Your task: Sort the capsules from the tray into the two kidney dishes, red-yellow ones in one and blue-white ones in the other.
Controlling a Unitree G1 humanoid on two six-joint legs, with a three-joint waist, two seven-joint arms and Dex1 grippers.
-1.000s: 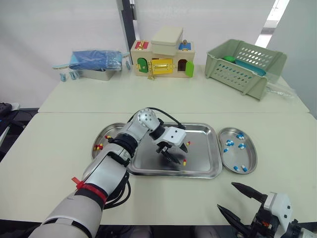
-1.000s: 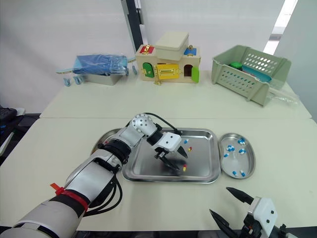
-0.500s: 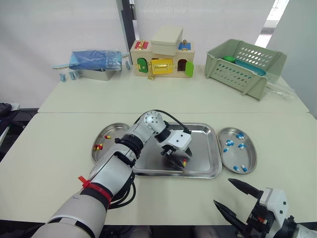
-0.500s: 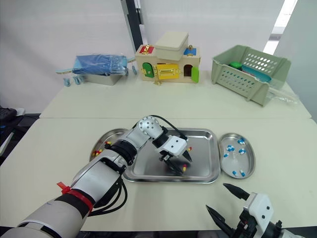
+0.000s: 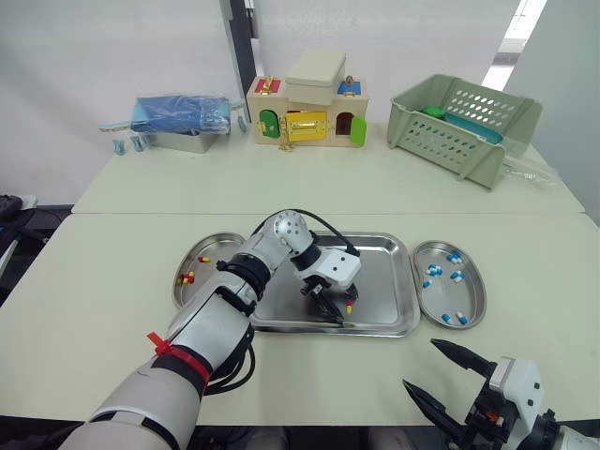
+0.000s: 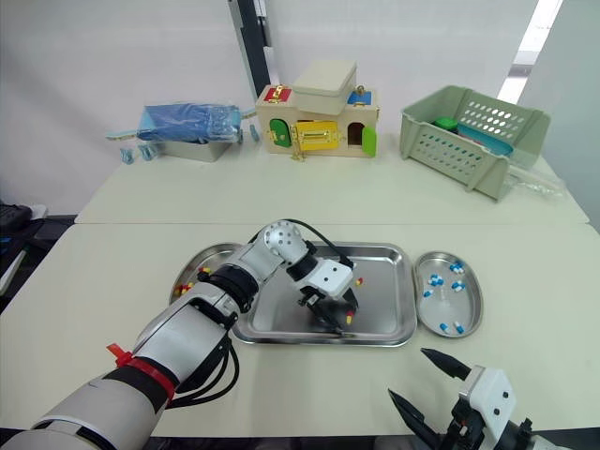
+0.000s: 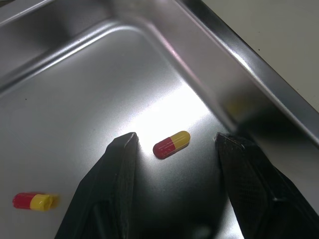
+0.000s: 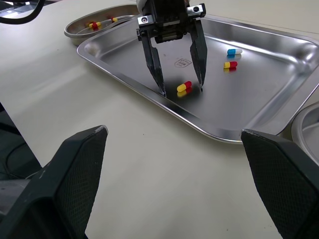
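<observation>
A steel tray [image 5: 281,302] lies between two kidney dishes. The left dish [image 5: 217,248] holds red-yellow capsules and the right dish [image 5: 469,295] holds several blue-white ones. My left gripper [image 5: 336,307] is open and low over the tray's near right part. A red-yellow capsule [image 7: 171,144] lies loose between its fingertips [image 7: 127,144]. Another red-yellow capsule [image 8: 230,64] and a blue-white capsule [image 8: 234,51] lie farther back in the tray. My right gripper [image 5: 422,366] hangs open and empty near the table's front edge, right of the tray.
On the far table stand a green plastic basket [image 5: 464,117], a wooden toy house [image 5: 307,111] and a metal box holding a blue bag [image 5: 183,122]. Bare tabletop surrounds the tray and dishes.
My left gripper has only lowered slightly over the red-yellow capsule. The right gripper has barely moved.
</observation>
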